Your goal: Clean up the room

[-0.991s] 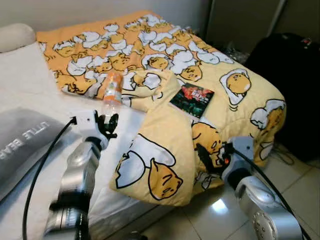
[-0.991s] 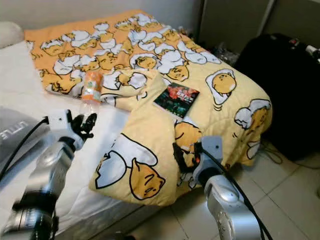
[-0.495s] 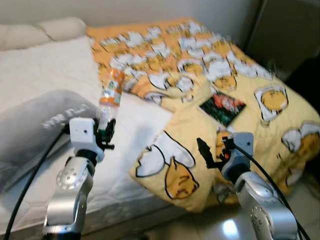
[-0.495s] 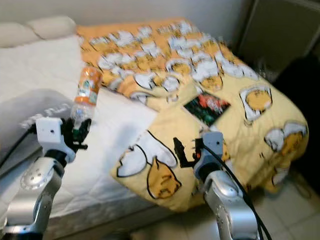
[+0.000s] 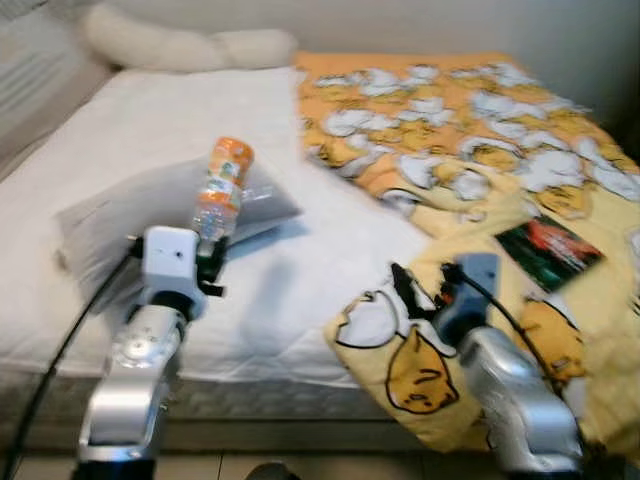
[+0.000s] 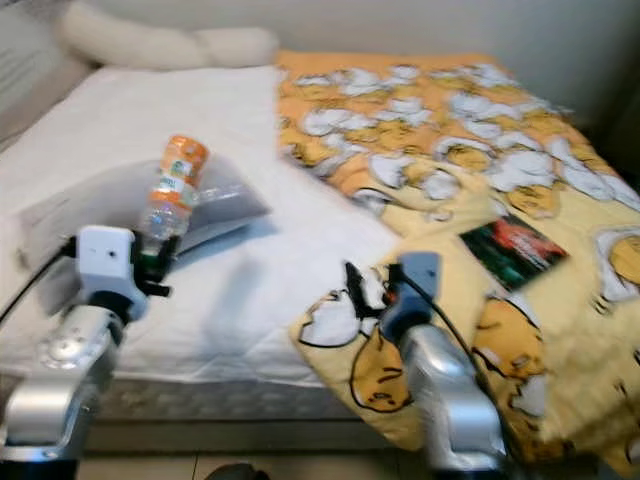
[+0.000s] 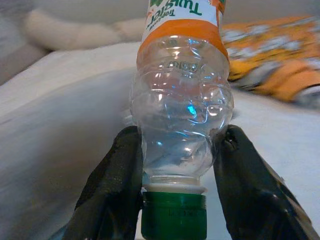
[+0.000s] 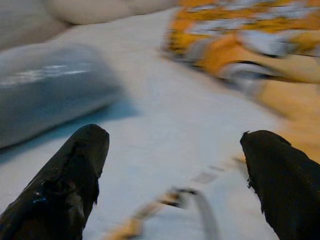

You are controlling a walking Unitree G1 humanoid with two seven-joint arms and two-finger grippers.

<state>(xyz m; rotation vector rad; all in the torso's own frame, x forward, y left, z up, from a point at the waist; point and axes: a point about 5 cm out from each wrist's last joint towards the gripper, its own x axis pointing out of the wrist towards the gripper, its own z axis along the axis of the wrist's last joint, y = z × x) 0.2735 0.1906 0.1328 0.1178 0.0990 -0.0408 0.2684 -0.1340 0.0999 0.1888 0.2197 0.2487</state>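
My left gripper [image 5: 210, 262] is shut on a clear plastic bottle [image 5: 221, 192] with an orange label and a green cap [image 7: 173, 215]; its black fingers [image 7: 118, 184] pinch the neck, and the bottle stands up from them over the bed. My right gripper [image 5: 402, 288] is open and holds nothing, hovering over the folded edge of the yellow egg-print blanket [image 5: 470, 150]. A dark book [image 5: 549, 250] lies on that blanket to the right.
A grey pillow [image 5: 130, 210] lies on the white mattress [image 5: 300, 270] behind the bottle. Cream pillows [image 5: 180, 45] sit at the head by the wall. The mattress front edge [image 5: 250, 410] runs just below my arms.
The camera has swung left, so the bed's head and the grey pillow now sit further right in view. The bottle stays held in my left gripper; my right gripper stays open.
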